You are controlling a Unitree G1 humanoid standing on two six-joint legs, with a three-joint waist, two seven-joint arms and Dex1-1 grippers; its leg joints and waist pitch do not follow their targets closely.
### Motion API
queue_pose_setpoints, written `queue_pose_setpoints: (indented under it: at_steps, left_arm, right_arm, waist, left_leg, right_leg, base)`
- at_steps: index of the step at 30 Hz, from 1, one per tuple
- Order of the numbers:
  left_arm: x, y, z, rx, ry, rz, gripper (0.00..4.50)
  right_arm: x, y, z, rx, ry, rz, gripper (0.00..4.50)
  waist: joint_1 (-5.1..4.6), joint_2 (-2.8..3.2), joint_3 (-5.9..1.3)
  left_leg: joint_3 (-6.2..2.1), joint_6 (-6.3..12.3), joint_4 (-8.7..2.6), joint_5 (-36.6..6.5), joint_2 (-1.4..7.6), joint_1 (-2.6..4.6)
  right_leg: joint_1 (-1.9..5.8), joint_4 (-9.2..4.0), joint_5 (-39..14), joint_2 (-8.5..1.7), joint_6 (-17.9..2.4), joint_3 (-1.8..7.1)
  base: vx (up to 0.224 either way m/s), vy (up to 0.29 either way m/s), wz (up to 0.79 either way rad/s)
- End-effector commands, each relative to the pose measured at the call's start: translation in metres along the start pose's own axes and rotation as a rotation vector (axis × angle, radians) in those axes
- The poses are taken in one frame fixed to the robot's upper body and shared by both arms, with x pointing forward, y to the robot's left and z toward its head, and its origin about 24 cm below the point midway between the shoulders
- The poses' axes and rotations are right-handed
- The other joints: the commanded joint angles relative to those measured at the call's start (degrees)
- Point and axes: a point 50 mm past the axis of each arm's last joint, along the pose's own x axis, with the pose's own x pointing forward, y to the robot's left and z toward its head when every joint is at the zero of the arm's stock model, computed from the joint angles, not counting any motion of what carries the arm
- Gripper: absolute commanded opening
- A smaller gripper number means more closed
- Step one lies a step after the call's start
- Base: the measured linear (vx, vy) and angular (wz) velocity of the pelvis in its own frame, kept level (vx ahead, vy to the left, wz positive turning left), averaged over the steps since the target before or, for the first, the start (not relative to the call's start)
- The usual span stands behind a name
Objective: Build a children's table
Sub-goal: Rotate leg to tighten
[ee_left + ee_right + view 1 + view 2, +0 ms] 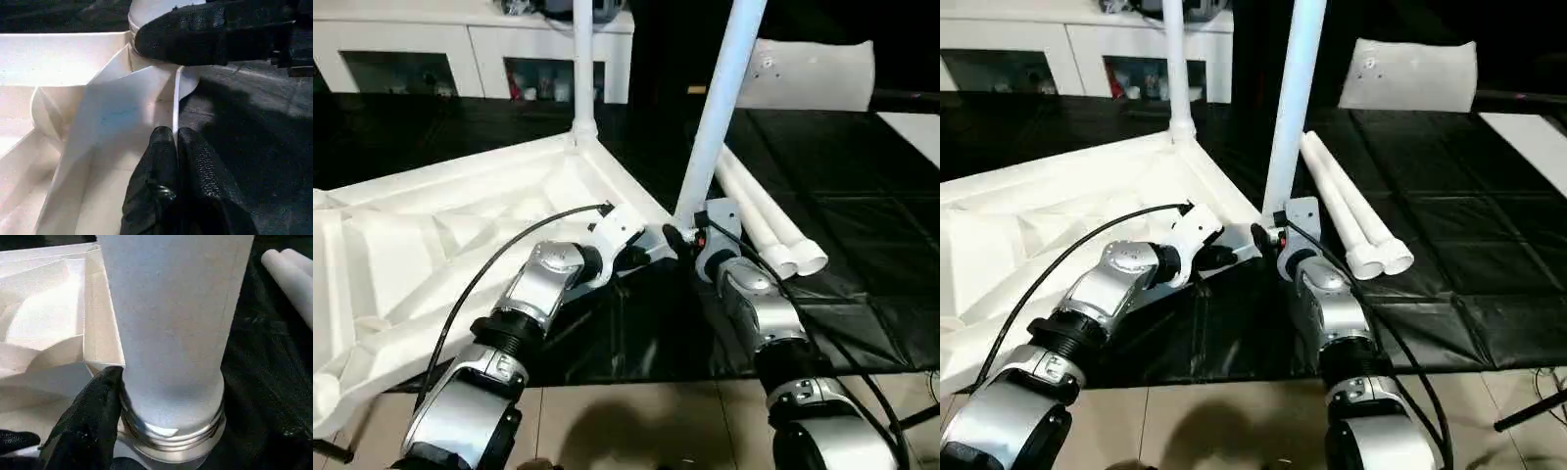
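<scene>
The right tool (690, 238) stood partly open around the foot of a leg (718, 113), one black finger (90, 418) against the leg just above its threaded end. The leg rose straight up from this tool, long axis close to upright with a slight lean, its threads sitting at the near corner socket of the upturned tabletop (431, 235) and still showing, so it looked not yet fully seated. The left tool (176, 147) was closed, fingertips pinching the thin tabletop rim immediately left of that socket. The right arm was plainly the nearer one to the leg, so any turning or pressing down seemed to fall to it, along the leg's own axis. A second leg (583, 69) stood in the far corner beyond both tools. Two spare legs (769, 230) lay flat on the dark mat just right of the right tool.
</scene>
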Motion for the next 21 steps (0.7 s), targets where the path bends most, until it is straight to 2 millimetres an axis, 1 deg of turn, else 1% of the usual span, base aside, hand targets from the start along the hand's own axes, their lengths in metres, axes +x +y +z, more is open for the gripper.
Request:
queue_pose_setpoints:
  at_steps: [1, 2, 3, 4, 5, 6, 7, 8, 9, 11, 13, 14, 15, 16, 17, 18, 19, 20, 21]
  left_arm:
    - [0.008, -0.010, 0.022, 0.021, -0.105, 0.016, 0.00]
    - [0.005, -0.009, 0.017, 0.024, -0.097, 0.003, 0.00]
    - [0.002, -0.008, 0.014, 0.034, -0.094, -0.007, 0.00]
    - [-0.001, -0.007, 0.010, 0.039, -0.085, -0.017, 0.00]
    - [-0.004, -0.005, 0.006, 0.042, -0.077, -0.023, 0.00]
    - [-0.008, -0.002, 0.000, 0.048, -0.065, -0.029, 0.00]
    - [-0.008, -0.002, 0.000, 0.048, -0.065, -0.029, 0.00]
    - [-0.012, 0.000, -0.004, 0.049, -0.057, -0.037, 0.00]
    - [-0.018, 0.003, -0.010, 0.064, -0.049, -0.051, 0.00]
    - [-0.023, 0.006, -0.015, 0.072, -0.045, -0.073, 0.00]
    - [-0.031, 0.008, -0.020, 0.092, -0.046, -0.116, 0.00]
    - [-0.032, 0.008, -0.021, 0.096, -0.047, -0.123, 0.00]
    - [-0.034, 0.008, -0.022, 0.106, -0.045, -0.143, 0.00]
    - [-0.038, 0.009, -0.027, 0.134, -0.024, -0.180, 0.00]
    - [-0.042, 0.009, -0.032, 0.159, 0.000, -0.230, 0.00]
    - [-0.046, 0.009, -0.035, 0.169, 0.007, -0.268, 0.00]
    - [-0.046, 0.009, -0.035, 0.170, 0.007, -0.274, 0.00]
    - [-0.051, 0.008, -0.037, 0.178, 0.004, -0.344, 0.00]
    - [-0.054, 0.008, -0.038, 0.188, 0.010, -0.372, 0.00]
  right_arm:
    - [0.008, 0.062, 0.000, 0.037, -0.016, 0.234, 3.40]
    - [0.006, 0.055, -0.001, 0.037, -0.025, 0.209, 3.46]
    - [0.005, 0.049, -0.002, 0.035, -0.032, 0.197, 3.46]
    - [0.002, 0.042, -0.002, 0.029, -0.038, 0.189, 3.58]
    - [0.000, 0.037, -0.003, 0.022, -0.044, 0.184, 3.73]
    - [-0.003, 0.029, -0.002, -0.001, -0.063, 0.194, 3.82]
    - [-0.003, 0.029, -0.002, -0.001, -0.063, 0.194, 3.93]
    - [-0.007, 0.021, -0.001, -0.023, -0.072, 0.206, 3.93]
    - [-0.012, 0.011, -0.001, -0.056, -0.081, 0.213, 4.05]
    - [-0.018, 0.001, -0.001, -0.096, -0.088, 0.236, 4.27]
    - [-0.027, -0.010, 0.000, -0.149, -0.101, 0.298, 4.38]
    - [-0.028, -0.012, 0.000, -0.156, -0.103, 0.307, 4.45]
    - [-0.031, -0.015, 0.001, -0.170, -0.106, 0.328, 4.45]
    - [-0.036, -0.020, 0.002, -0.202, -0.101, 0.382, 4.45]
    - [-0.042, -0.025, 0.002, -0.242, -0.084, 0.448, 4.45]
    - [-0.046, -0.028, 0.002, -0.273, -0.067, 0.497, 4.45]
    - [-0.047, -0.029, 0.002, -0.276, -0.066, 0.503, 4.45]
    - [-0.051, -0.032, 0.005, -0.307, -0.048, 0.573, 4.45]
    - [-0.053, -0.033, 0.006, -0.318, -0.042, 0.608, 4.45]
  waist:
    - [0.02, 0.43, -4.07]
    - [-0.06, 0.53, -3.98]
    - [-0.19, 0.39, -3.79]
    - [-0.25, 0.62, -3.71]
    - [-0.30, 0.54, -3.71]
    - [-0.36, 0.68, -3.61]
    - [-0.39, 0.62, -3.67]
    - [-0.39, 0.81, -3.60]
    - [-0.43, 0.75, -3.57]
    - [-0.37, 0.61, -3.57]
    - [-0.27, 0.76, -3.56]
    - [-0.22, 0.74, -3.54]
    - [-0.27, 0.51, -3.57]
    - [-0.22, 0.61, -3.59]
    - [-0.19, 0.60, -3.59]
    - [-0.07, 0.48, -3.55]
    - [-0.07, 0.58, -3.60]
    - [-0.10, 0.41, -3.61]
    - [-0.09, 0.32, -3.59]
  left_leg:
    - [-0.60, 4.70, -3.67, -4.7, 2.24, 0.46]
    - [-0.59, 4.77, -3.74, -5.3, 2.26, 0.45]
    - [-0.61, 4.48, -3.90, -7.4, 2.24, 0.40]
    - [-0.67, 3.70, -4.00, -9.0, 2.26, 0.47]
    - [-0.65, 3.52, -3.97, -9.6, 2.24, 0.53]
    - [-0.67, 3.14, -4.09, -10.3, 2.27, 0.48]
    - [-0.68, 2.93, -4.05, -10.4, 2.29, 0.50]
    - [-0.73, 2.82, -4.12, -10.4, 2.30, 0.50]
    - [-0.67, 2.76, -4.07, -10.7, 2.26, 0.49]
    - [-0.64, 3.00, -4.04, -10.6, 2.25, 0.46]
    - [-0.67, 3.34, -4.00, -10.6, 2.28, 0.46]
    - [-0.63, 3.52, -4.00, -10.7, 2.36, 0.46]
    - [-0.60, 3.60, -3.98, -10.5, 2.36, 0.47]
    - [-0.69, 3.82, -4.02, -10.3, 2.36, 0.47]
    - [-0.64, 4.09, -3.98, -10.5, 2.39, 0.54]
    - [-0.64, 4.52, -3.93, -10.1, 2.42, 0.43]
    - [-0.61, 4.72, -3.90, -9.8, 2.44, 0.46]
    - [-0.57, 4.87, -3.86, -9.6, 2.39, 0.44]
    - [-0.52, 5.21, -3.78, -9.6, 2.37, 0.41]
  right_leg:
    - [3.21, -3.39, -0.5, -3.85, -14.0, 2.81]
    - [3.16, -3.44, -1.1, -3.85, -14.1, 2.81]
    - [3.21, -3.80, -3.8, -3.95, -13.8, 2.77]
    - [3.17, -4.07, -6.7, -3.98, -13.1, 2.78]
    - [3.14, -4.25, -7.6, -3.97, -12.8, 2.81]
    - [3.15, -4.42, -9.0, -3.93, -12.3, 2.86]
    - [3.16, -4.37, -9.2, -3.90, -12.0, 2.90]
    - [3.11, -4.38, -9.3, -3.87, -12.1, 2.89]
    - [3.12, -4.48, -9.5, -3.79, -12.0, 2.91]
    - [3.15, -4.43, -9.2, -3.73, -11.7, 2.92]
    - [3.10, -4.47, -9.9, -3.88, -11.9, 2.91]
    - [3.08, -4.49, -9.8, -3.87, -11.8, 2.98]
    - [3.06, -4.42, -9.6, -3.84, -11.9, 2.98]
    - [3.09, -4.30, -9.4, -3.78, -12.1, 2.91]
    - [3.05, -4.33, -9.3, -3.75, -12.2, 2.91]
    - [3.15, -4.27, -8.8, -3.78, -12.1, 2.93]
    - [3.11, -4.14, -8.2, -3.85, -12.5, 2.98]
    - [3.16, -4.09, -7.9, -3.83, -13.0, 2.92]
    - [3.14, -4.12, -8.0, -3.90, -13.3, 2.96]
  base:
    - [0.000, 0.000, 0.00]
    - [0.000, 0.000, 0.00]
    - [0.000, 0.000, 0.00]
    - [0.000, 0.000, 0.00]
    - [0.000, 0.000, 0.00]
    - [0.000, 0.000, 0.00]
    - [0.000, 0.000, 0.00]
    - [0.000, 0.000, 0.00]
    - [0.000, 0.000, 0.00]
    - [0.000, 0.000, 0.00]
    - [0.000, 0.000, 0.00]
    - [0.000, 0.000, 0.00]
    - [0.000, 0.000, 0.00]
    - [0.000, 0.000, 0.00]
    - [0.000, 0.000, 0.00]
    - [0.000, 0.000, 0.00]
    - [0.000, 0.000, 0.00]
    - [0.000, 0.000, 0.00]
    - [0.000, 0.000, 0.00]
